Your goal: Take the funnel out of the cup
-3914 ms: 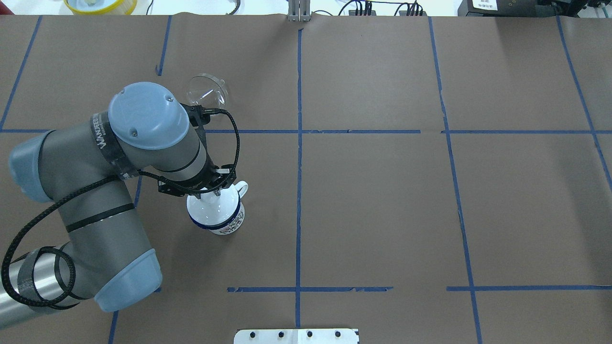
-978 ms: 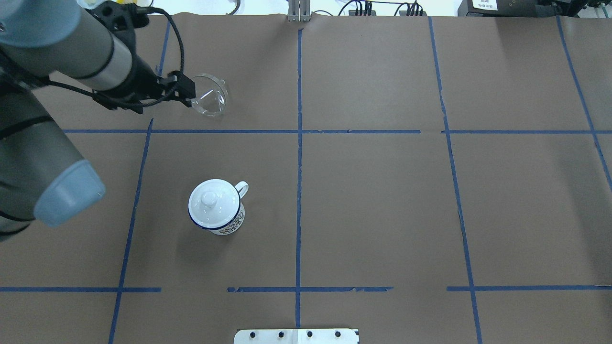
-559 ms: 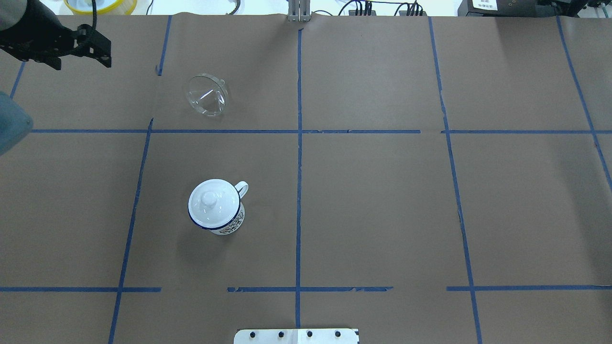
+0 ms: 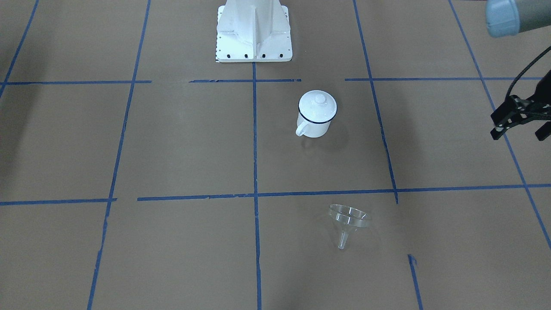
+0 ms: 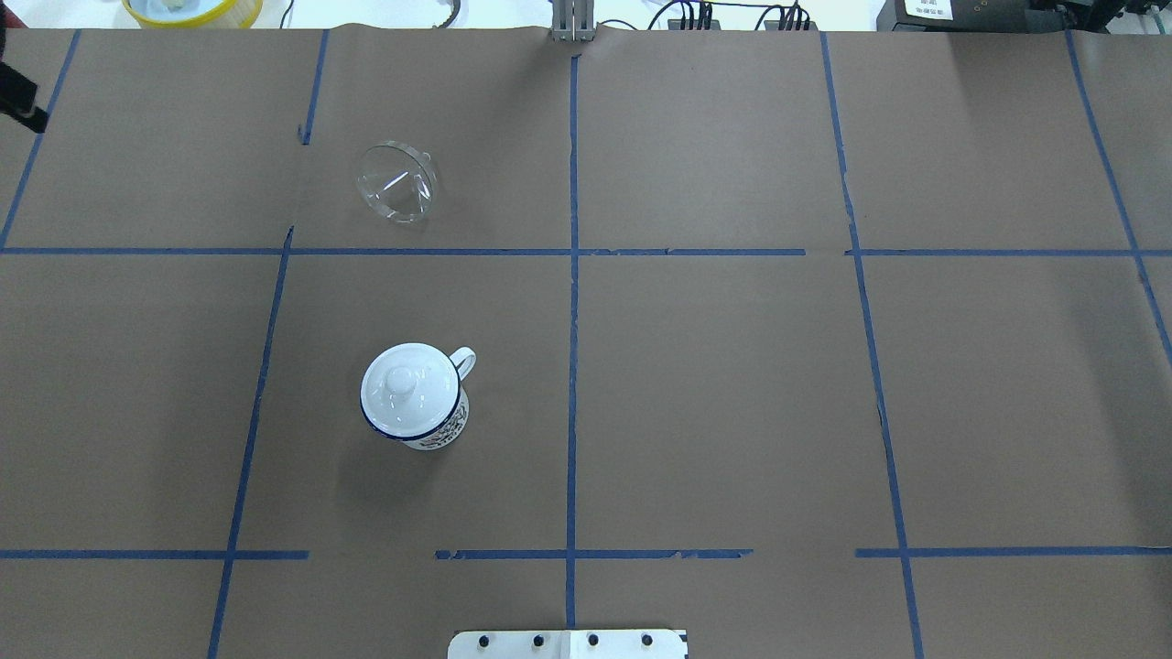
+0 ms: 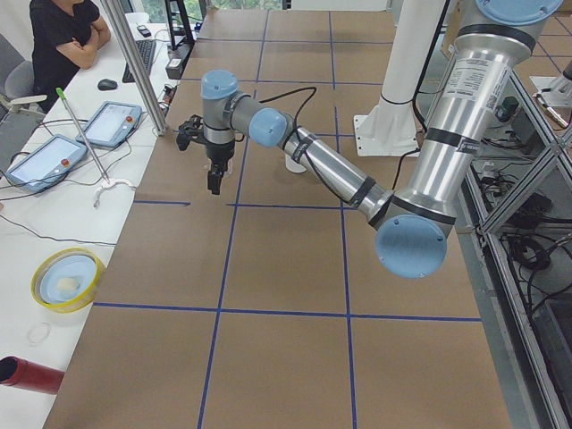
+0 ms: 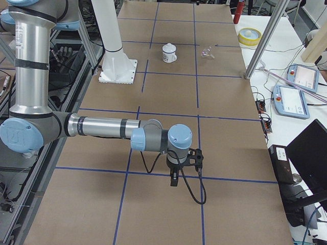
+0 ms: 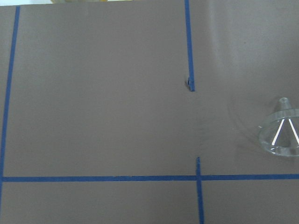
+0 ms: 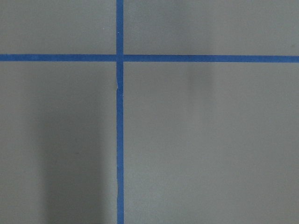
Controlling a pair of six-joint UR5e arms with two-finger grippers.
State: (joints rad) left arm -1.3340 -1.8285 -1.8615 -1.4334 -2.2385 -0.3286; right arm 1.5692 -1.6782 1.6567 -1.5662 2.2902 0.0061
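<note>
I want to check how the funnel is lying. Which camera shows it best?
The front-facing view: the funnel lies tipped over, bowl and spout both plain. Overhead looks mostly into the bowl; the left wrist view crops it at the edge; the right side view shows only a speck.

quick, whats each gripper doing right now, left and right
left gripper: jaws open, holding nothing
right gripper: jaws open, holding nothing
</note>
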